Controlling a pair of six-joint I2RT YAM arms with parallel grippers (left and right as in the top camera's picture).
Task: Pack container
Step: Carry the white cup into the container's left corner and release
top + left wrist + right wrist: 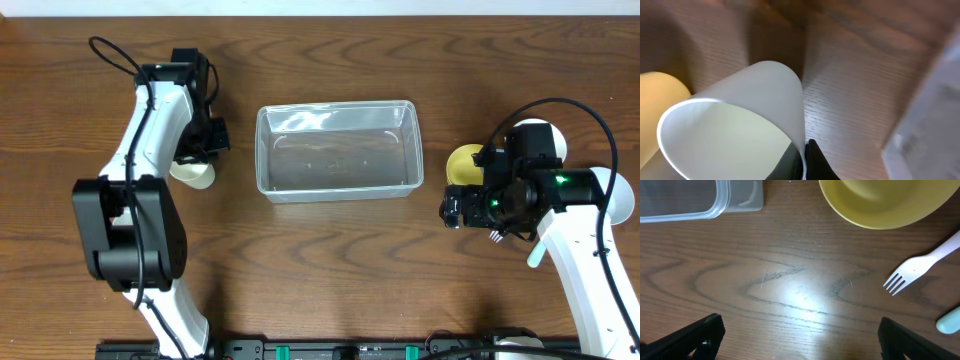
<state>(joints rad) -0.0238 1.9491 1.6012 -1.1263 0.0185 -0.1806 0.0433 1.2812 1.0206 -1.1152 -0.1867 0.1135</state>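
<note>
The clear plastic container (338,150) sits in the middle of the table, nothing in it. My left gripper (203,150) is left of it, shut on the rim of a white cup (740,125); the cup (192,173) shows under the gripper in the overhead view. A pale yellow object (660,95) lies beside the cup. My right gripper (458,208) is open and holds nothing, right of the container, over bare wood (800,295). A yellow bowl (880,202) and a white plastic fork (920,267) lie just beyond its fingers. The container's corner (690,200) shows in the right wrist view.
The yellow bowl (465,163) sits between the container and my right arm. A pale blue utensil end (949,321) lies by the fork. A white round object (556,135) peeks from behind the right arm. A black rail (330,350) runs along the front edge.
</note>
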